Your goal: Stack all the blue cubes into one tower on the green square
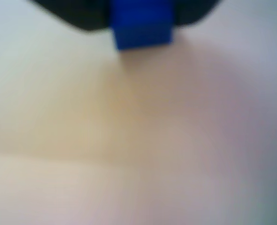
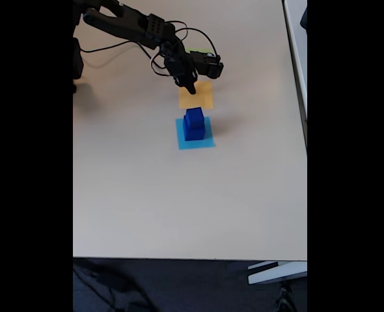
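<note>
In the blurred wrist view a dark blue cube (image 1: 141, 33) sits at the top edge, with the black fingers of my gripper (image 1: 141, 21) pressed against both its sides. In the fixed view my gripper (image 2: 191, 87) hangs over the far edge of the orange square (image 2: 200, 99), and the held cube is hidden by the jaws. Two more blue cubes (image 2: 194, 123) stand stacked, the smaller on the larger, on the light-blue square (image 2: 207, 142). A sliver of the green square (image 2: 198, 51) shows behind the gripper, farther back.
The black arm (image 2: 137, 26) reaches in from the upper left with loose cables (image 2: 179, 29) around the wrist. The beige table (image 2: 179, 201) is open in front of the squares. Its front edge (image 2: 185, 258) and right edge are far from the gripper.
</note>
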Robot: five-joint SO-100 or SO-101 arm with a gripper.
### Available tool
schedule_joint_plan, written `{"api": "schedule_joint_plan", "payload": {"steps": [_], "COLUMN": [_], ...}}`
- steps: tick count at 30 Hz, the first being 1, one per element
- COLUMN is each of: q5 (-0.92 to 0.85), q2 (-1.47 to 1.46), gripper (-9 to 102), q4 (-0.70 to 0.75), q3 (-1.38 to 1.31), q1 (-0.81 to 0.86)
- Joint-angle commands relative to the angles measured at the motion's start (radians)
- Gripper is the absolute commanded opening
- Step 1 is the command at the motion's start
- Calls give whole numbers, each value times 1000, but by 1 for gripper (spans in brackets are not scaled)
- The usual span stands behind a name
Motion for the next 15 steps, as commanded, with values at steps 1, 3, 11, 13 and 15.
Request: {"api": "schedule_joint_plan", "payload": {"steps": [1,3,11,13,15], "q5": [-12,-21,-55,-60,-64], "q2": [14,18,43,51,55], "gripper": [1,2,1,1,1], "q4": [-15,-8,103,123,144], "q3": [-8,-20,-143,-167,-192], "q1": [3,3,6,9,11]}}
